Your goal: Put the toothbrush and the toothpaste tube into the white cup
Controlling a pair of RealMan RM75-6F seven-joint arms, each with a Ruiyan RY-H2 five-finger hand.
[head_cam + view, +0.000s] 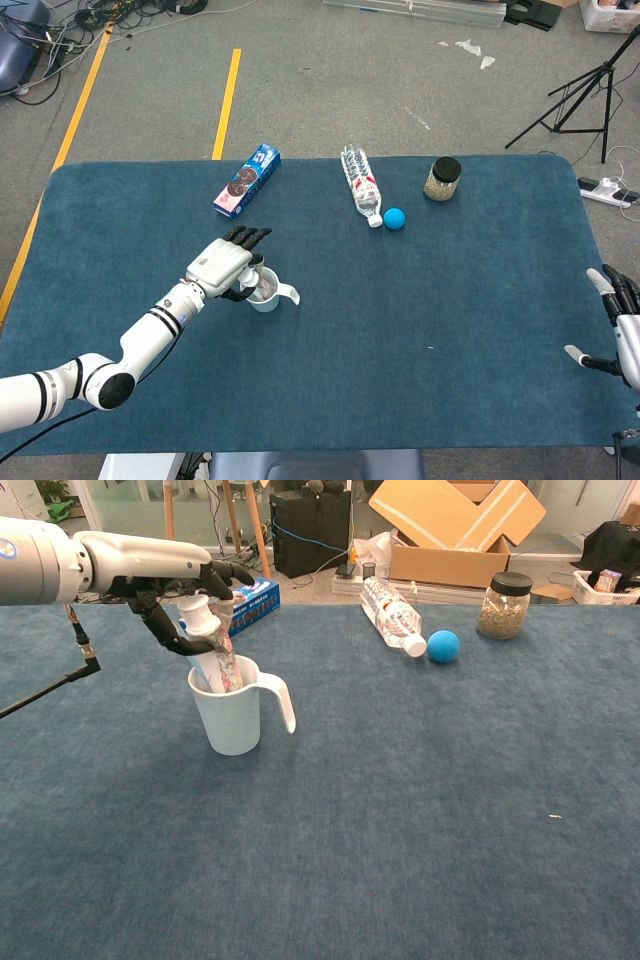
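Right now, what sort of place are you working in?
Probably a robotics lab or workshop: a blue felt-covered table on grey carpet, a black tripod stand, tangled cables and an open cardboard box on the floor.

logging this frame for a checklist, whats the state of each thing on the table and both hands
white cup: upright, handle toward the robot's right
toothpaste tube: standing in the cup, cap up, leaning slightly
toothbrush: not clearly visible
left hand: fingers curled round the tube's cap end
right hand: holds nothing, fingers apart, at the table edge
water bottle: lying on its side, capped
jar: upright, lid on
blue ball: resting beside the bottle cap
cookie box: lying flat
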